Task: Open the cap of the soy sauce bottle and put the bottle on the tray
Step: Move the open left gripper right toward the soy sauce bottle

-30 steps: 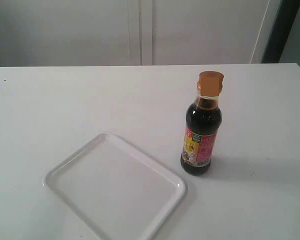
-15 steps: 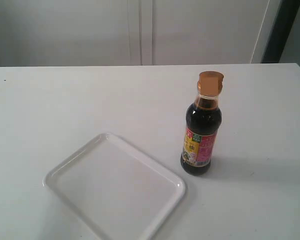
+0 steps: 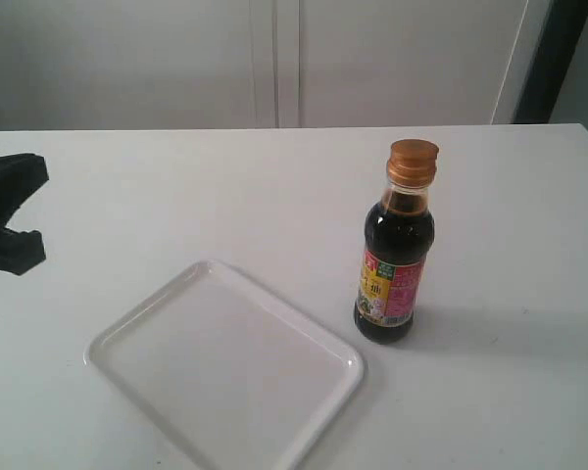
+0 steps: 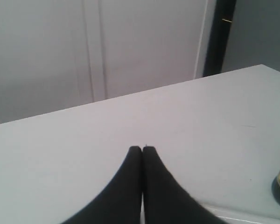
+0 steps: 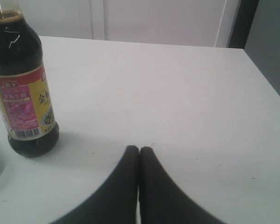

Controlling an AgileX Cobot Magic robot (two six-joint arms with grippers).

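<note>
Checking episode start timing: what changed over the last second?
The left arm has come into the exterior view at its left edge; it was out of frame before. Nothing was taken hold of: the left claw and right claw are shut and empty. The bottle, its cap closed, and the tray stayed put.

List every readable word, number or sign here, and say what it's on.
"金": on the yellow part of the label on the soy sauce bottle, right wrist view.
Other label characters and the barcode digits: too blurred to read.
Exterior view: label print too small to read.
Nothing else carries text.
</note>
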